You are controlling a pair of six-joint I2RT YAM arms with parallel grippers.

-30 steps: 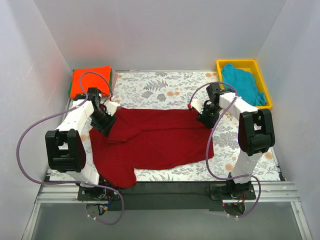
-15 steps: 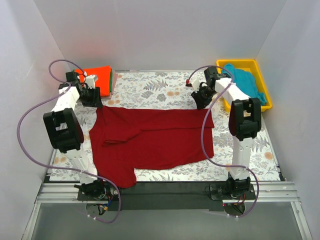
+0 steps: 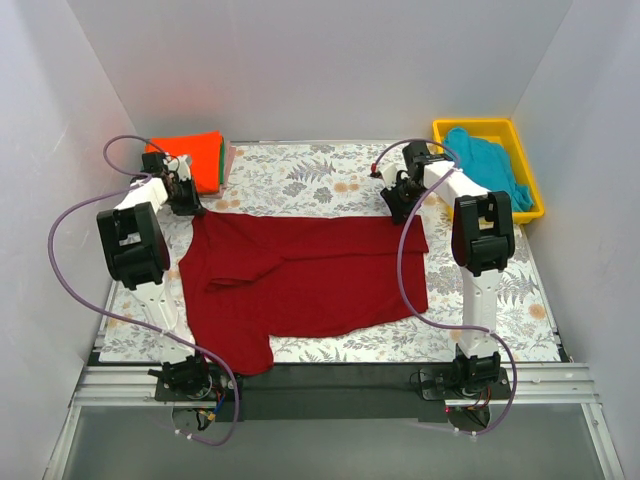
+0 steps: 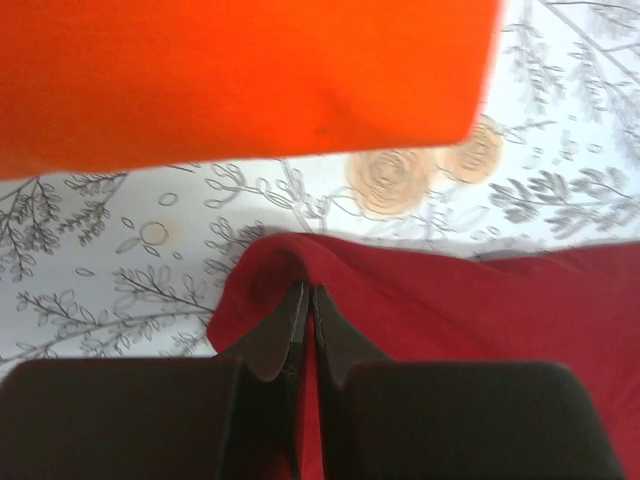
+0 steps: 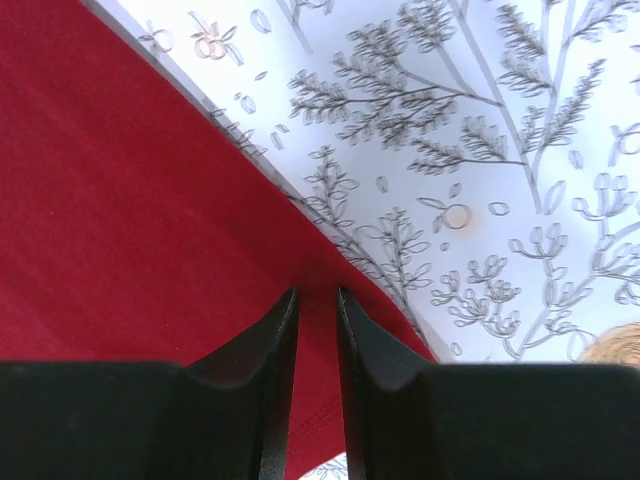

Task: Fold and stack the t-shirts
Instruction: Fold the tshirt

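Pinching a raised ridge of cloth, the left tool [image 4: 307, 300] has its two fingers pressed almost together on the far-left corner of the maroon t-shirt [image 3: 300, 275].

Right tool [image 5: 318, 300]: fingers drawn in to a narrow slit, just over the far-right edge of the same shirt.

Maroon t-shirt: spread nearly flat across the middle of the floral worktop [image 3: 310, 180]. One sleeve reaches toward the near edge on its left side, and a few creases lie across its left half.

Orange-red t-shirt [image 3: 185, 162]: folded, lying just beyond the maroon t-shirt's far-left corner.

Teal t-shirt [image 3: 488, 168]: crumpled inside a yellow bin [image 3: 480, 124], which sits beyond and to the right of the maroon t-shirt's far-right corner.
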